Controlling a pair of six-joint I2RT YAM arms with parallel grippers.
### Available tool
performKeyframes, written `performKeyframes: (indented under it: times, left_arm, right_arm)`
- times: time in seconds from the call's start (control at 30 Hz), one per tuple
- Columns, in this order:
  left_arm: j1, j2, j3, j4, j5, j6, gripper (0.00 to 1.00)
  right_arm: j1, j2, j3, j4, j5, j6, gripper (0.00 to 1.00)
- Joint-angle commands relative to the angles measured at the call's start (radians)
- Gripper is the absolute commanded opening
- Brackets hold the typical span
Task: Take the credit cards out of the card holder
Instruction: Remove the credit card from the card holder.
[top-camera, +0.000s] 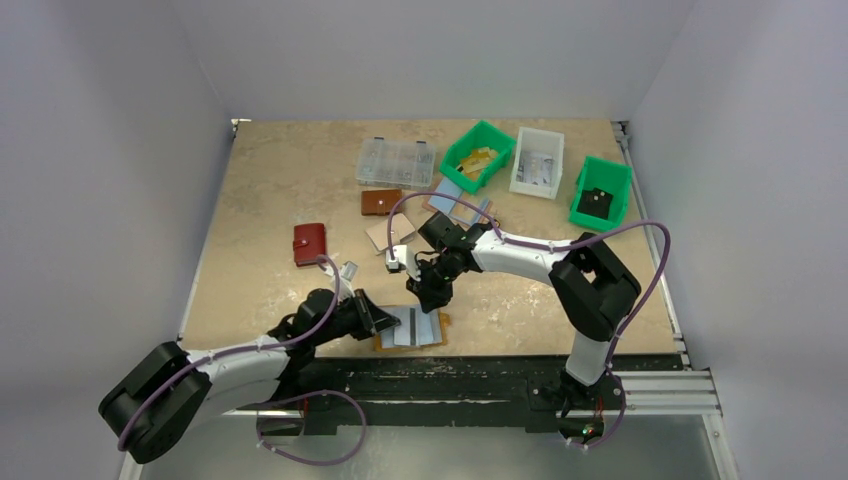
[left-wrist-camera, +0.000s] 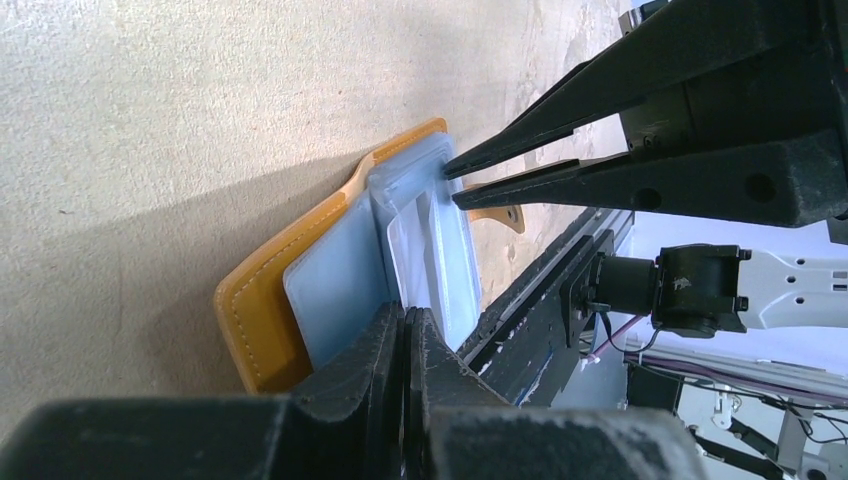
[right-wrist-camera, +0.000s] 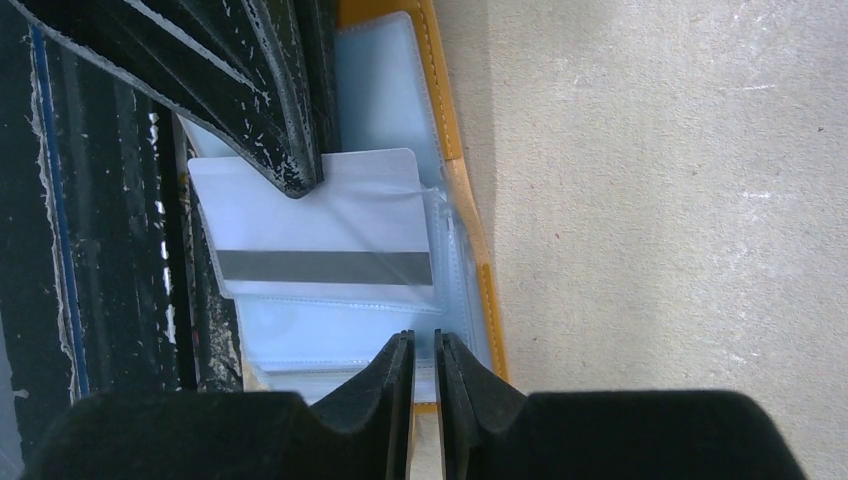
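The mustard card holder (top-camera: 437, 322) lies unfolded at the table's near edge, its clear sleeves facing up (right-wrist-camera: 465, 200) (left-wrist-camera: 250, 310). A pale credit card (right-wrist-camera: 320, 220) with a dark stripe (top-camera: 412, 327) lies across the sleeves; whether it sits inside one I cannot tell. My left gripper (top-camera: 385, 322) is shut, and its tips (right-wrist-camera: 295, 175) pinch that card (left-wrist-camera: 407, 320) by its edge. My right gripper (right-wrist-camera: 424, 340) hovers over the holder's far edge (top-camera: 430, 296). Its jaws stand a narrow slit apart with nothing seen between them. Its fingers (left-wrist-camera: 470, 195) point at the sleeve's rim.
A red wallet (top-camera: 310, 243) and a brown wallet (top-camera: 381, 202) lie further back. A clear compartment box (top-camera: 396, 162), two green bins (top-camera: 478, 155) (top-camera: 601, 193), a white bin (top-camera: 537, 161) and loose flat pieces (top-camera: 460, 208) stand behind. The black rail (top-camera: 450, 375) borders the holder.
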Motion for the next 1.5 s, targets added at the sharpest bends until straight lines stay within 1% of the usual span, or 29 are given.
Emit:
performKeyframes:
  times: [0.0, 0.17, 0.23, 0.37, 0.73, 0.8, 0.87, 1.07, 1.2, 1.37, 1.47]
  left_arm:
    - [0.006, -0.043, -0.026, -0.017, 0.001, 0.029, 0.00]
    - [0.005, -0.101, -0.021, -0.142, -0.039, 0.036, 0.00]
    - [0.005, -0.113, 0.006, -0.184, -0.053, 0.038, 0.00]
    - [0.004, -0.108, 0.009, -0.203, -0.058, 0.037, 0.00]
    - [0.015, -0.088, 0.003, -0.194, -0.059, 0.019, 0.00]
    - [0.021, -0.087, -0.001, -0.196, -0.055, 0.014, 0.07]
    - [0.027, -0.088, -0.006, -0.196, -0.052, 0.010, 0.10]
    - [0.049, -0.071, -0.012, -0.146, -0.018, -0.002, 0.11]
    - [0.063, -0.060, -0.043, -0.112, 0.000, -0.011, 0.11]
    - [0.081, -0.067, -0.062, -0.100, 0.014, -0.021, 0.17]
    - [0.090, -0.080, -0.075, -0.087, 0.024, -0.029, 0.17]
  right_arm:
    - [-0.004, 0.061, -0.023, -0.064, 0.121, -0.036, 0.22]
    - [-0.004, 0.062, -0.023, -0.067, 0.124, -0.037, 0.23]
    - [-0.004, 0.062, -0.023, -0.068, 0.124, -0.037, 0.23]
    - [-0.004, 0.064, -0.023, -0.068, 0.124, -0.038, 0.24]
    - [-0.004, 0.063, -0.024, -0.071, 0.121, -0.041, 0.25]
    - [-0.004, 0.063, -0.024, -0.071, 0.121, -0.041, 0.25]
    - [-0.004, 0.063, -0.024, -0.070, 0.122, -0.041, 0.25]
    - [-0.004, 0.065, -0.024, -0.073, 0.124, -0.041, 0.25]
    - [-0.004, 0.065, -0.024, -0.073, 0.125, -0.041, 0.25]
    - [-0.004, 0.067, -0.024, -0.073, 0.125, -0.041, 0.25]
    - [-0.004, 0.068, -0.024, -0.072, 0.125, -0.041, 0.25]
